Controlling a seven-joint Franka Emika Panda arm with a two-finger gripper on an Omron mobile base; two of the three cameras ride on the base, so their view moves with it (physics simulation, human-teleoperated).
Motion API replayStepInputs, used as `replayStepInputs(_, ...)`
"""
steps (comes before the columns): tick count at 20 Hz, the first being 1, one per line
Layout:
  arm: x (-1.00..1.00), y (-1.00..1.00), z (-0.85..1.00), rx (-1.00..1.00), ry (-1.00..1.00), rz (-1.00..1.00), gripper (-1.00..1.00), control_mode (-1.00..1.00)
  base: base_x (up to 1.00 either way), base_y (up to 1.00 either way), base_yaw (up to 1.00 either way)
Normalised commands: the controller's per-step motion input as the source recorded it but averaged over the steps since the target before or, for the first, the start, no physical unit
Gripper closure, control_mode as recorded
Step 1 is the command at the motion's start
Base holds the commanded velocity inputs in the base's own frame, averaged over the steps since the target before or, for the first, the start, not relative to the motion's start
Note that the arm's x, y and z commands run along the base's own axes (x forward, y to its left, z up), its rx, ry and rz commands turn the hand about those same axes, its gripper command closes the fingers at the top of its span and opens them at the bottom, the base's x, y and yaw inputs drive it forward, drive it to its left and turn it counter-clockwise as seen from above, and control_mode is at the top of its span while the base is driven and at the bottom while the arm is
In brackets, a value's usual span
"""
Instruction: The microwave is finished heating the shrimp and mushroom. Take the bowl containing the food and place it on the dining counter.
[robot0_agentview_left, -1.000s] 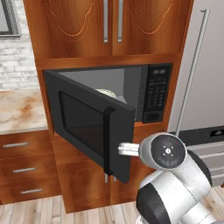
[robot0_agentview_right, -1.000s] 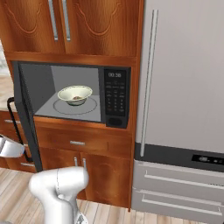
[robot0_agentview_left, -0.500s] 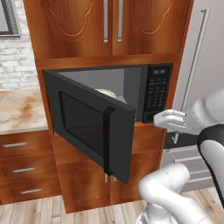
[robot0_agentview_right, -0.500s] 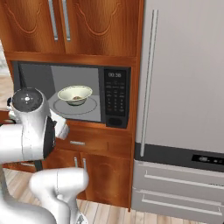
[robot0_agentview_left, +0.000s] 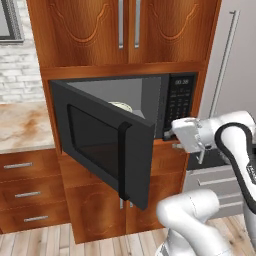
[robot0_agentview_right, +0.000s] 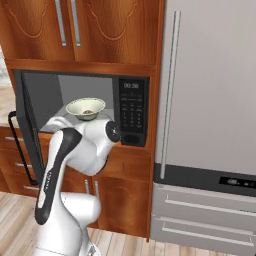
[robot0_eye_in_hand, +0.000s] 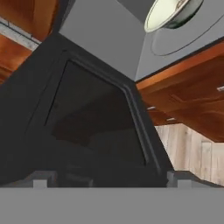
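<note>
Bowl (robot0_agentview_right: 86, 108) inside microwave (robot0_agentview_left: 150, 107) | my hand (robot0_agentview_left: 186, 134) wide, empty | risk: forearm strikes half-open door (robot0_agentview_left: 102, 147), rim tips food.

The microwave (robot0_agentview_right: 90, 107) stands open, its door (robot0_agentview_right: 22, 130) swung left; the bowl (robot0_agentview_right: 86, 108) sits inside, food in it, the arm (robot0_agentview_right: 75, 150) just below.

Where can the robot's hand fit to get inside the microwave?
Through the open front, between the swung-out door and the keypad. Grey floor lies bare around the bowl in the microwave. The open gripper hangs outside, by the door's inner side.
</note>
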Motion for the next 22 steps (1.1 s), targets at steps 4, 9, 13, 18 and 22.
replayStepInputs(4,0.35,1.0,-0.03,0.16,0.09,0.23,-1.0,-1.0,0.0,0.0,0.0)
replayStepInputs(9,0.0,1.0,0.0,0.0,0.09,0.24,-1.0,-1.0,0.0,0.0,0.0)
replayStepInputs(13,0.0,1.0,0.0,-0.04,0.07,0.11,-1.0,-1.0,0.0,0.0,0.0)
replayStepInputs(18,0.08,1.0,-0.01,-0.05,0.03,0.01,-1.0,-1.0,0.0,0.0,0.0)
replayStepInputs(22,0.19,1.0,-0.04,-0.06,0.0,0.0,-1.0,-1.0,0.0,0.0,0.0)
